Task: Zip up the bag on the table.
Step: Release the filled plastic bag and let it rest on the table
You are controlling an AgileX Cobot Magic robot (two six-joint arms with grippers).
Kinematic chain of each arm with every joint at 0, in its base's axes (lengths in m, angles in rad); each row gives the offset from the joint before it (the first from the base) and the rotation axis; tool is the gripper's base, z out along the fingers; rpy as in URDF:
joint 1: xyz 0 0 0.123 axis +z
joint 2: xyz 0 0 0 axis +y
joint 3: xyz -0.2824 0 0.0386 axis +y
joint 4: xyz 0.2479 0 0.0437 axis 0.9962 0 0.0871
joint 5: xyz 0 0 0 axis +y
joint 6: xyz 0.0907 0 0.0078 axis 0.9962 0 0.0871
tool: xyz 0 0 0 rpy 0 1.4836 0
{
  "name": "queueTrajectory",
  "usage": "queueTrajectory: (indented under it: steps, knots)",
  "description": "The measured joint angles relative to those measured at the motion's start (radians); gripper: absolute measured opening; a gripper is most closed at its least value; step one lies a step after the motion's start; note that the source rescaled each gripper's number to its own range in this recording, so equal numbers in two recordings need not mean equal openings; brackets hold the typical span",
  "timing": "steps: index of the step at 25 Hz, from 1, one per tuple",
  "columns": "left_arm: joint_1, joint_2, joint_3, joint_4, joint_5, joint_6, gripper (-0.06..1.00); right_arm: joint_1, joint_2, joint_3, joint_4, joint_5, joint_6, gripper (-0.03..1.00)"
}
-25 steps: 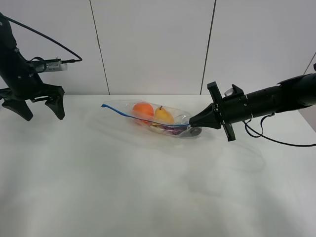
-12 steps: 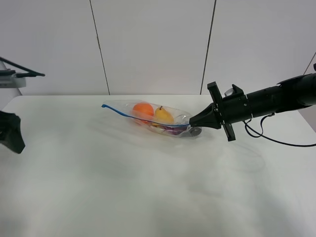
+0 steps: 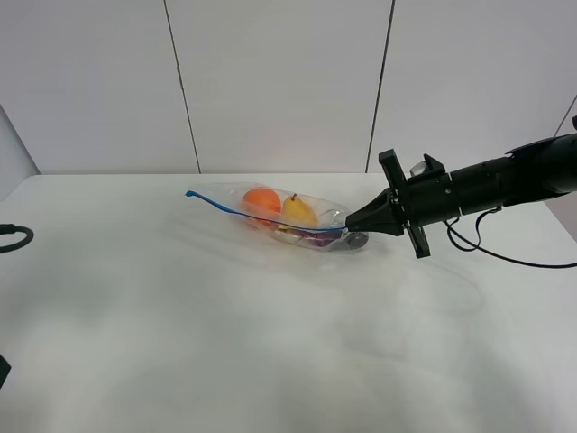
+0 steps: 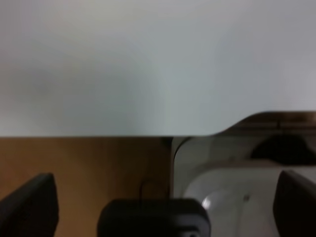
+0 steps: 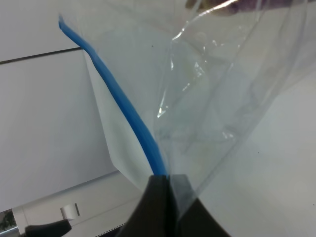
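The bag (image 3: 287,216) is clear crinkly plastic and lies at the back middle of the white table (image 3: 270,343). It holds an orange fruit (image 3: 261,200), a yellow pear (image 3: 299,211) and a dark item (image 3: 314,238). Its blue seal strip (image 3: 221,207) runs along the near edge and also shows in the right wrist view (image 5: 123,106). My right gripper (image 3: 350,229) is shut on the strip's right end; its fingertips (image 5: 165,185) pinch the strip and plastic. My left gripper (image 4: 163,202) is open and empty, past the table's left edge and out of the high view.
A black cable loop (image 3: 13,237) shows at the left edge of the table. The left wrist view shows the table's rounded corner (image 4: 232,126), brown floor (image 4: 84,168) and a grey base (image 4: 232,182) below it. The right arm's cable (image 3: 487,253) trails over the table.
My left arm has pulled away to the left, leaving the high view. The right gripper and the bag have not moved.
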Motion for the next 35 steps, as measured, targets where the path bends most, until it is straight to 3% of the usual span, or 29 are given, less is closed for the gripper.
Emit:
queueTrajectory:
  steps: [14, 23, 31, 34, 35]
  knots:
    - [0.000, -0.303, 0.040, -0.009, -0.001, 0.000, 1.00, 0.000, 0.000, 0.000, 0.000, 0.001, 0.000, 0.00]
    - [-0.089, -0.577, 0.042, -0.012, 0.000, 0.000, 1.00, 0.000, 0.000, 0.000, 0.000, 0.001, 0.000, 0.00]
    - [-0.094, -0.828, 0.045, -0.012, 0.004, 0.000, 1.00, 0.000, 0.000, 0.000, 0.000, -0.008, 0.000, 0.00]
    - [-0.094, -0.830, 0.045, -0.012, 0.004, 0.000, 1.00, 0.000, 0.000, 0.000, -0.011, -0.008, 0.000, 0.06]
    - [-0.094, -0.830, 0.046, -0.012, 0.004, 0.000, 1.00, 0.000, 0.000, 0.000, -0.020, -0.004, 0.000, 0.12]
